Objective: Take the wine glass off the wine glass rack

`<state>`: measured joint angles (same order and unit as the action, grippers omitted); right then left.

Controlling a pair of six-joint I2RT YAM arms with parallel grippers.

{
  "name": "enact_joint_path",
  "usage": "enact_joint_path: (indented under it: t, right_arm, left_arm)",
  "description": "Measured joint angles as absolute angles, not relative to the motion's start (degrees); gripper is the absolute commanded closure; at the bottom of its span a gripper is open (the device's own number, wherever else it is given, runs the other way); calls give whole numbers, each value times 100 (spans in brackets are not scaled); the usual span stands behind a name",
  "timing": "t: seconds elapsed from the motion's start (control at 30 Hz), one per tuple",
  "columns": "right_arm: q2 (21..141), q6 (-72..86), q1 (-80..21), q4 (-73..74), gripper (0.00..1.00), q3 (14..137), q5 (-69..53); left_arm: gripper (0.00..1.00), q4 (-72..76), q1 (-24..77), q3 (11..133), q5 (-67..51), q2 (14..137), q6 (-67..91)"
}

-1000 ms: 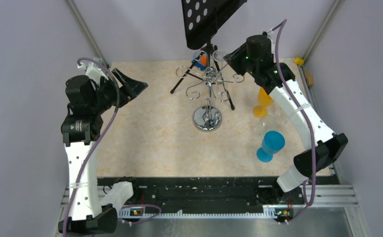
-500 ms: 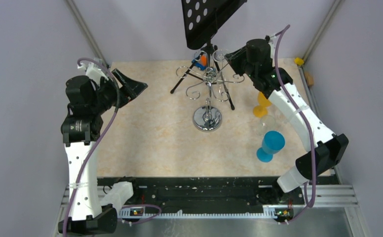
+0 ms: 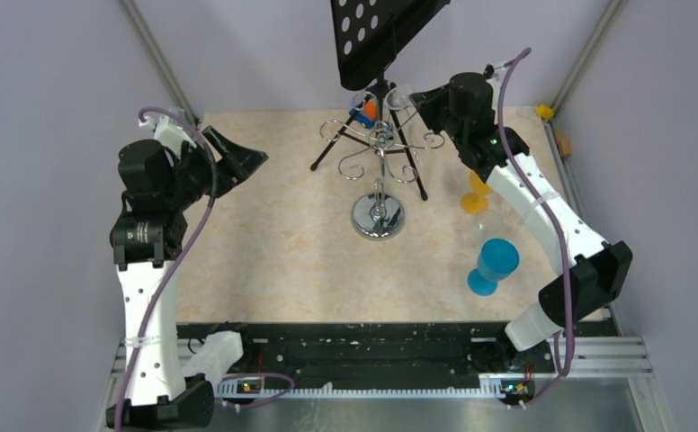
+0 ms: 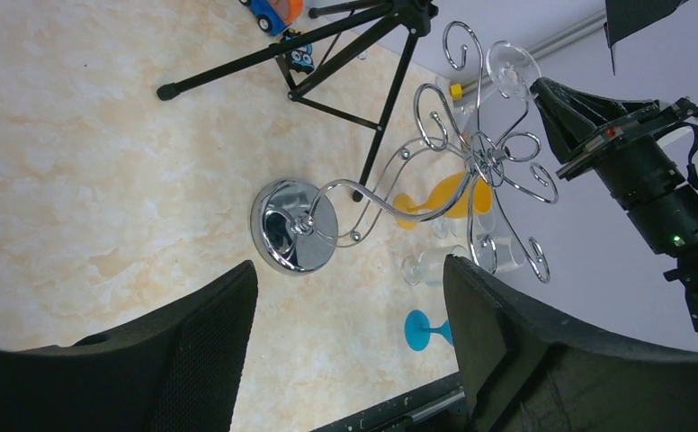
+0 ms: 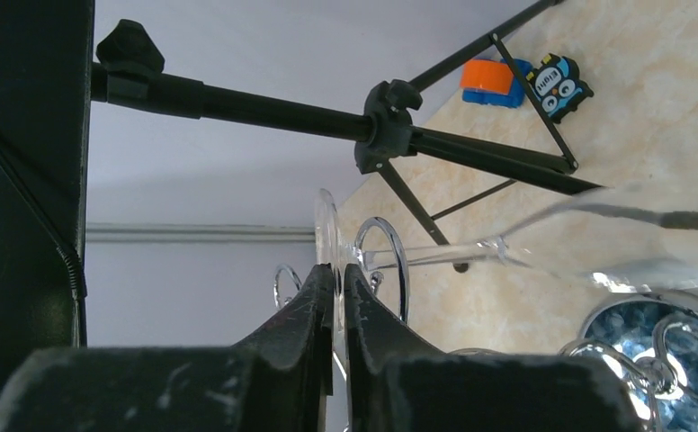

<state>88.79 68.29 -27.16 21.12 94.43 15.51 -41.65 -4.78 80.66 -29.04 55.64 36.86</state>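
Observation:
The chrome wine glass rack (image 3: 381,140) stands mid-table on its round mirrored base (image 3: 378,217). A clear wine glass (image 5: 543,243) hangs upside down from one scrolled arm at the rack's far right. In the right wrist view its thin foot disc (image 5: 326,225) sits pinched between my right gripper's (image 5: 337,270) fingers, and the stem runs right to the bowl. From above, the right gripper (image 3: 415,99) is at that foot (image 3: 402,96). My left gripper (image 3: 237,158) hangs open at the left, away from the rack (image 4: 476,153), with nothing between its fingers.
A black tripod stand with a perforated plate (image 3: 377,36) straddles the area behind the rack, its legs (image 5: 471,148) close to the held glass. Small orange and blue toys (image 3: 364,112) lie under it. An orange glass (image 3: 478,191), a blue glass (image 3: 491,264) and clear glasses (image 4: 435,265) stand at the right.
My right gripper has moved a little toward the far side, up to the rack's far-right arm, and its fingers have closed on the glass's foot. The left arm has not moved.

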Motion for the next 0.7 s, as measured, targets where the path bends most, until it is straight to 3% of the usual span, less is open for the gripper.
enact_joint_path:
  t: [0.7]
  right_arm:
    - [8646,6847,-2646,1437,100,8989,1614]
  left_arm:
    - [21,-4167,-478,8066,-2886,5522,3686]
